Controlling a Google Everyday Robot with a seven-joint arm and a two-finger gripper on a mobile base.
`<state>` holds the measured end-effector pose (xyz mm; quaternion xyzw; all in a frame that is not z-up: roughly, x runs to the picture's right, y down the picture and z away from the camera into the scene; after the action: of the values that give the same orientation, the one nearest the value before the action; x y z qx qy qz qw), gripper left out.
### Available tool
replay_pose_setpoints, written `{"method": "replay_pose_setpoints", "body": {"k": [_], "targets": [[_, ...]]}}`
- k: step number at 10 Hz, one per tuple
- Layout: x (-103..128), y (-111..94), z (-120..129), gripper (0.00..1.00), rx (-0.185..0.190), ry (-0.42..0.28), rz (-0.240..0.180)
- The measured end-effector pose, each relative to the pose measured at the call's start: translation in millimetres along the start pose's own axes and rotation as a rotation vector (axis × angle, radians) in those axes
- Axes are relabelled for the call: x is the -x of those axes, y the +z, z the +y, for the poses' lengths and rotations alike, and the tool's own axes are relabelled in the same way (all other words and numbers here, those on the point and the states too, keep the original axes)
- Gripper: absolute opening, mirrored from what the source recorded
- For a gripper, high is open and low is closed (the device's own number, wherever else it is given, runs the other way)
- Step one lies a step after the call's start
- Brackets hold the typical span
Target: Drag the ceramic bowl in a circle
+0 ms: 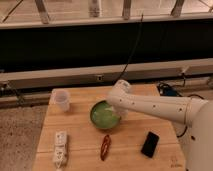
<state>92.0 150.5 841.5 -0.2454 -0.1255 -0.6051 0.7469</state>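
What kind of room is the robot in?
Probably a lab or workshop, not a kitchen. The wooden table stands on a speckled floor beside a long dark wall panel with cables. The gripper, shut, rests at the green ceramic bowl, near a plastic cup.

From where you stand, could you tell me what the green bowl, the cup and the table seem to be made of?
The ceramic bowl, under the shut gripper at its right rim: glazed ceramic, judging by its gloss. The cup: probably clear plastic, since it looks translucent. The table: pale wood, matte.
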Motion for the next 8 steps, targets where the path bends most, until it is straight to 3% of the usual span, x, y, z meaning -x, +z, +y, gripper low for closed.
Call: {"method": "replay_pose_setpoints", "body": {"k": [8], "targets": [[0.1, -5.8, -15.2, 0.00, -0.012, -0.129, 0.011]]}}
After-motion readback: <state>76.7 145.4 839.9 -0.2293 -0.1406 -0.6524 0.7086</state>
